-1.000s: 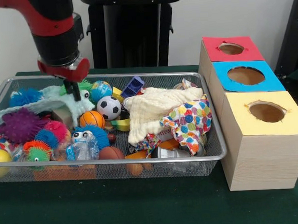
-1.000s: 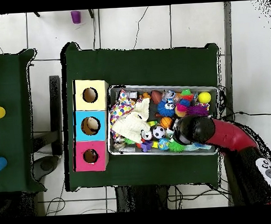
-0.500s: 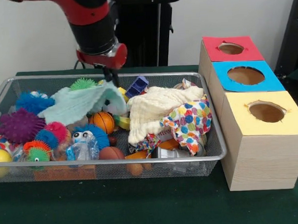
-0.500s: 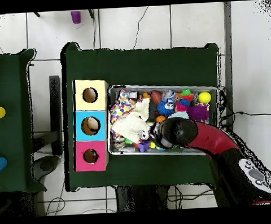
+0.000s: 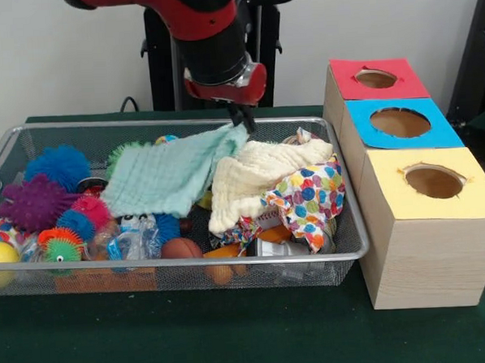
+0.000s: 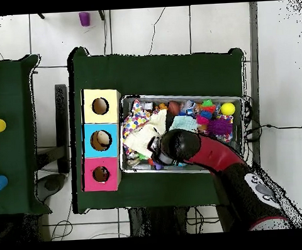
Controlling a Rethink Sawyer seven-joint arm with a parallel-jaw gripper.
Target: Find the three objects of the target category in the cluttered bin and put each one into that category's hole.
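While toys are crowding the wire bin (image 5: 346, 225), the claw (image 5: 241, 119) is pinching a green cloth (image 5: 169, 173) by its far corner.

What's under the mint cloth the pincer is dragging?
The mint cloth, pinched by the pincer, drapes over toys; a blue spiky ball peeks out below, a green one behind. The rest is mostly covered.

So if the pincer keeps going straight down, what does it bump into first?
Probably the cream cloth, right under the pincer, which is pinching the mint cloth by a corner. Depth is hard to judge.
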